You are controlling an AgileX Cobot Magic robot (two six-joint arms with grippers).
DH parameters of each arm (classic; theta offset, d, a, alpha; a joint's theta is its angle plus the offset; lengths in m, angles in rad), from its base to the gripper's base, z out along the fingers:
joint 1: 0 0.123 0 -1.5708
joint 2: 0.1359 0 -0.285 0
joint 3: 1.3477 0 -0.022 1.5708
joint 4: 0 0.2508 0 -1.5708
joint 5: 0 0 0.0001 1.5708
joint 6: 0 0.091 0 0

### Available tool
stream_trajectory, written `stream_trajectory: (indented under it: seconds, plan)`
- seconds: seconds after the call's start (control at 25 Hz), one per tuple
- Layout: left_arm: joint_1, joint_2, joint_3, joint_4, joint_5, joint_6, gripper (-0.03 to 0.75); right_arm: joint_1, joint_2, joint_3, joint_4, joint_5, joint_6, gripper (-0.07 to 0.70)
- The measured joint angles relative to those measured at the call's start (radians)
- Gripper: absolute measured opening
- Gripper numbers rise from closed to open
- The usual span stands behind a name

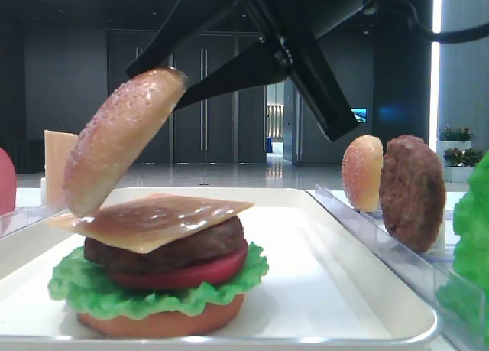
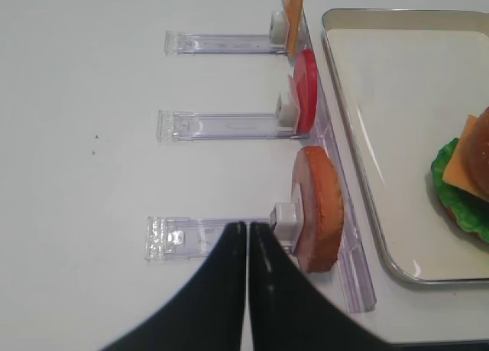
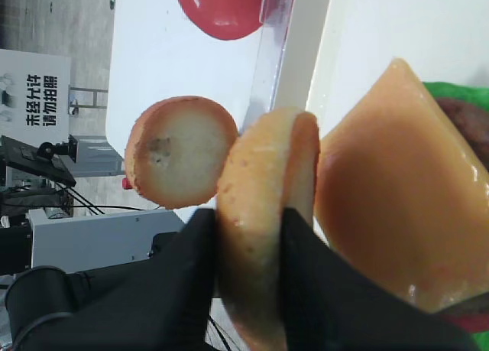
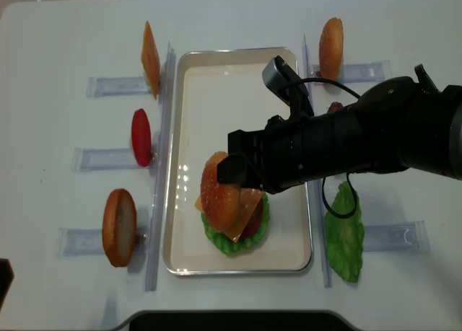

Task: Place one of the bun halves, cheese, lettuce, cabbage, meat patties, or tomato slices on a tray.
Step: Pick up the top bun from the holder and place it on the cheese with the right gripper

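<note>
Left of centre in the front view, my right gripper (image 3: 248, 236) pinches the top bun (image 1: 122, 141) by its edge; it hangs tilted, long axis running from upper right down to lower left, its low edge just touching the cheese (image 1: 157, 217). I judge it needs levelling and shifting right before release. On the tray (image 1: 344, 274) the stack reads bottom bun (image 1: 164, 320), lettuce (image 1: 92, 290), tomato slice (image 1: 183, 274), patty (image 1: 164, 248), cheese. My left gripper (image 2: 248, 240) sits pressed together and empty over a clear rack (image 2: 206, 236), well apart
</note>
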Motion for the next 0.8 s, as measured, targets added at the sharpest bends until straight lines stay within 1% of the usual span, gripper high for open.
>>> stream_trajectory:
  seconds: [0.8]
  plan:
    - [0.0,0.0,0.0,0.0,0.0,0.0,0.0,0.0,0.0,0.0,0.001,-0.027,-0.001,0.181]
